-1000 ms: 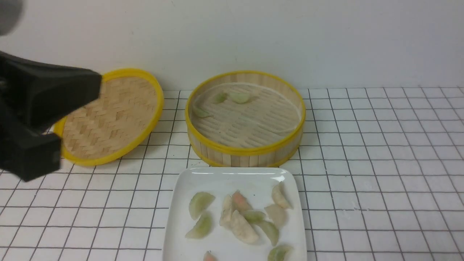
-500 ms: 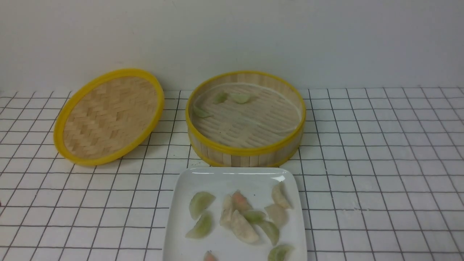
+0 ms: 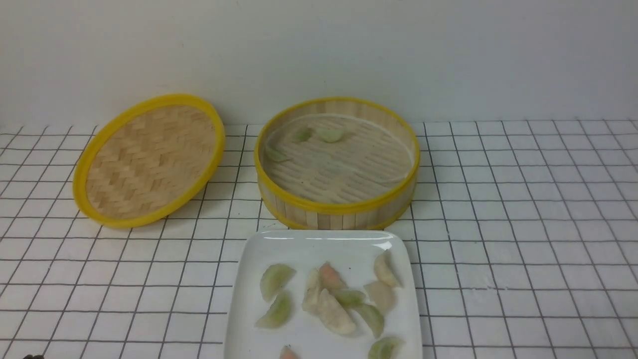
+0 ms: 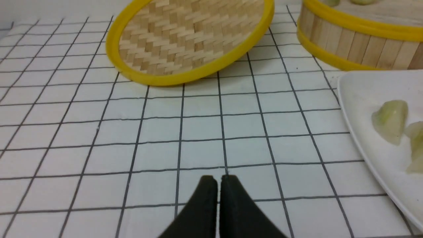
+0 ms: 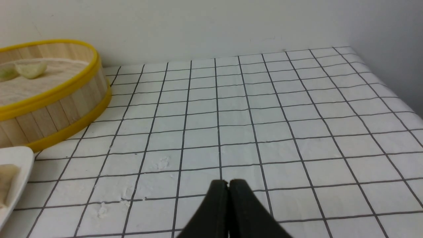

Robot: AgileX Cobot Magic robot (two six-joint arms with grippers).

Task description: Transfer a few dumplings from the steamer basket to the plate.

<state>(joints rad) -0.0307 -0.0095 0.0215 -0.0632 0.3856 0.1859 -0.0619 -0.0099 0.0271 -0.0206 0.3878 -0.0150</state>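
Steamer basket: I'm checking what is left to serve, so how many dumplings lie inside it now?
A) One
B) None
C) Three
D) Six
C: three pale green dumplings lie in the basket, two near its far wall and one by its left wall.

Yellow-rimmed, slatted steamer basket (image 3: 337, 206); glossy white plate (image 3: 319, 344); dumplings (image 3: 276, 282) green, whitish, seemingly pinkish.
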